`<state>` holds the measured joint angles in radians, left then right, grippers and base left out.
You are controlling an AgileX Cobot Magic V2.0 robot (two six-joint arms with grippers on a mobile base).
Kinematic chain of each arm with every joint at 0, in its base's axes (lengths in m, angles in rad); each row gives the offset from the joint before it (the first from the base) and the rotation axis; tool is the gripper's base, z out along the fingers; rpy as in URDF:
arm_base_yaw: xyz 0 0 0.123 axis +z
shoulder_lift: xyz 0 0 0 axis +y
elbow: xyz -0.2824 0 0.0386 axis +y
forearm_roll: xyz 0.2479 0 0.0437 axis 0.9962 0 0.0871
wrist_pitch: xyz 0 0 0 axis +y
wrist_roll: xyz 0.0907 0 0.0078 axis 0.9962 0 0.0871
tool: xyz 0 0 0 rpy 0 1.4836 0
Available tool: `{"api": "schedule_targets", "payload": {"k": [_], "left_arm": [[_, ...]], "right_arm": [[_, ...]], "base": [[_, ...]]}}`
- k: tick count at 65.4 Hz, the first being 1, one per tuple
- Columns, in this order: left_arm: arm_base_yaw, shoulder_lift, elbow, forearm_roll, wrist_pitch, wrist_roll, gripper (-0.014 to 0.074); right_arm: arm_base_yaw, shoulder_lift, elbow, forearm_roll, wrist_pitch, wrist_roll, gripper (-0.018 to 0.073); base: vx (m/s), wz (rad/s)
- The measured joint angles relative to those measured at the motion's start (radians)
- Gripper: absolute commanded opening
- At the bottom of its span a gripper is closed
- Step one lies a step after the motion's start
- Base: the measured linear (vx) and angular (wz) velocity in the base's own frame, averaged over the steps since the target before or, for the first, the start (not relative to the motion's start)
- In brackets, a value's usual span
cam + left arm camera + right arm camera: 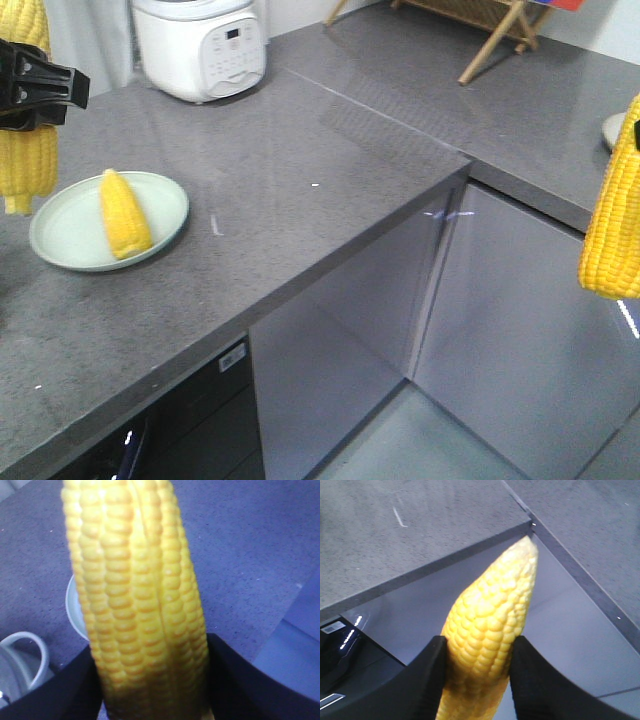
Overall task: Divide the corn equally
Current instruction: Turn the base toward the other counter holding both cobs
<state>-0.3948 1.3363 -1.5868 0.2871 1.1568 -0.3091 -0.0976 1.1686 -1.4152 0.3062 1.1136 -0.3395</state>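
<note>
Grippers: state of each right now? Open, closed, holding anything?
Left gripper: closed on a corn cob.
Right gripper: closed on a second corn cob.

You've got a yellow corn cob (124, 214) on the round pale-green plate (60, 235), left on the grey stone bench (300, 200), white rice cooker (205, 45) behind.

Three yellow husked cobs. The plate cob (124, 214) lies flat near the tabletop's (300, 190) left edge. The left cob (28, 160) and right cob (612, 235) hang vertically, clamped.
</note>
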Motion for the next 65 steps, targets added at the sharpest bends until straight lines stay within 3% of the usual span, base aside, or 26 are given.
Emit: {"api": "schedule_targets", "payload": {"k": [65], "left_arm": [[0.0,0.0,0.0,0.0,0.0,0.0,0.0004]], "right_arm": [[0.0,0.0,0.0,0.0,0.0,0.0,0.0193]], "base": [[0.02,-0.42]]}}
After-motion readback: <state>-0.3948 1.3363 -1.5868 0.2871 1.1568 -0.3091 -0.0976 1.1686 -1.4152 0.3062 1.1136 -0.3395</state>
